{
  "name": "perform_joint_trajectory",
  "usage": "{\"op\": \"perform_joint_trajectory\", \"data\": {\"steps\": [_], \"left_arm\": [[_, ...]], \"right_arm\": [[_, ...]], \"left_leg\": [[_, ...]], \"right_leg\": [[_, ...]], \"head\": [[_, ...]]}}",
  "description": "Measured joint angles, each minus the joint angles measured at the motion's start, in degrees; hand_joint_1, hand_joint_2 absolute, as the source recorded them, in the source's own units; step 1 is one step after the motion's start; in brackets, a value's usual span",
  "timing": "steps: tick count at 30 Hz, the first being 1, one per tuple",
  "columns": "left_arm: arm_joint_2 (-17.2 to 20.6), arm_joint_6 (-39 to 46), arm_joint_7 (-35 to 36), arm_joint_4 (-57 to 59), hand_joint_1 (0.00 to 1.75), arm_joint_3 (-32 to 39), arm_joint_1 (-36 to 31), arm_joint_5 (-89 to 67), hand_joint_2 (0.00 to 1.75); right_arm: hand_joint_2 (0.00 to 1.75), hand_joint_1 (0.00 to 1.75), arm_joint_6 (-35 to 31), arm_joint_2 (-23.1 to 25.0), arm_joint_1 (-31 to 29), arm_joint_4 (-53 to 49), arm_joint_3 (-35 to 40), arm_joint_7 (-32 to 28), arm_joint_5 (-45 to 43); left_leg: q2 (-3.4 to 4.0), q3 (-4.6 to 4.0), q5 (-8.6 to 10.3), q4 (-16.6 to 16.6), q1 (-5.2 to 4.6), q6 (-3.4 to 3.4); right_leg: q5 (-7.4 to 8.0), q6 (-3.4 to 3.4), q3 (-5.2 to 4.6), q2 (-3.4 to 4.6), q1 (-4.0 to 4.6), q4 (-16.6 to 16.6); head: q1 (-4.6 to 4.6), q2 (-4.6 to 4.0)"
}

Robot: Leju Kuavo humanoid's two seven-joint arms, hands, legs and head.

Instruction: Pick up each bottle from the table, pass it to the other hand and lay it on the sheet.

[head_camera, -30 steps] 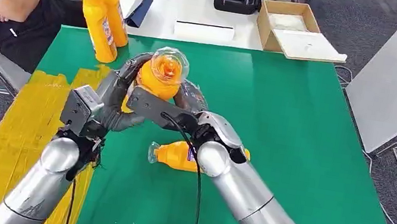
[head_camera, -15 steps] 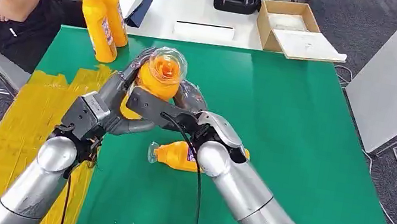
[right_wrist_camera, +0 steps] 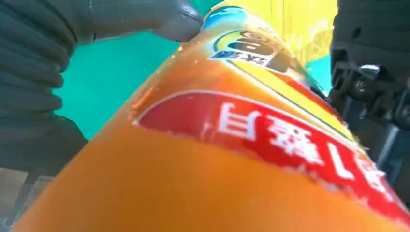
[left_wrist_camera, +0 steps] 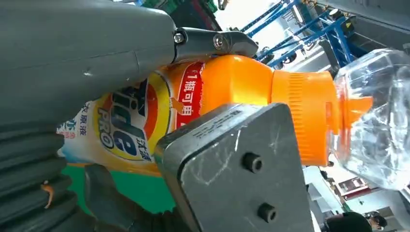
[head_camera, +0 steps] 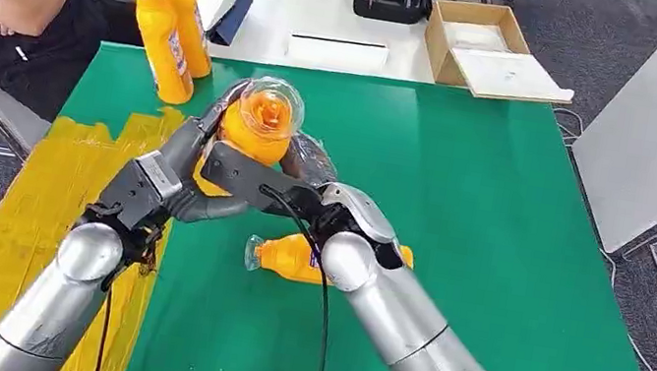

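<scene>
Head view: left hand [head_camera: 173, 183] and right hand [head_camera: 291, 180] are both on the upright bottle [head_camera: 256, 130] above the green sheet [head_camera: 496, 232], at 10 o'clock from centre; likely mid-handover. Cap up, long axis vertical.

Left wrist view: open fingers [left_wrist_camera: 212, 41] extend alongside the bottle.

Right wrist view: thumb [right_wrist_camera: 140, 17] presses the bottle body.

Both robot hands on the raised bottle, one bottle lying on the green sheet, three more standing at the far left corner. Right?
Not quite: two bottles stand at the far left corner, not three, as the head view shows. The rest holds: left robot hand and right robot hand on the raised bottle, one lying bottle on the green sheet.
</scene>
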Motion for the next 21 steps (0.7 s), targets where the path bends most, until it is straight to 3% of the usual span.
{"op": "perform_joint_trajectory", "data": {"steps": [1,21], "left_arm": [[0.0,0.0,0.0,0.0,0.0,0.1,0.0,-0.1,1.75],[-0.5,1.7,-0.9,2.8,0.0,0.0,-2.1,0.0,1.75]], "right_arm": [[1.75,1.75,0.1,0.1,0.0,0.0,0.0,0.0,0.0],[1.75,1.75,-0.9,0.5,0.0,0.7,0.5,0.4,0.5]], "left_leg": [[0.0,0.0,0.0,0.0,0.0,0.0],[0.0,0.01,0.0,0.0,0.0,0.0]], "right_leg": [[0.0,0.0,0.0,0.0,0.0,0.0],[0.0,0.0,0.0,0.0,-0.01,0.0]], "head": [[-0.02,0.0],[0.02,0.0]]}}
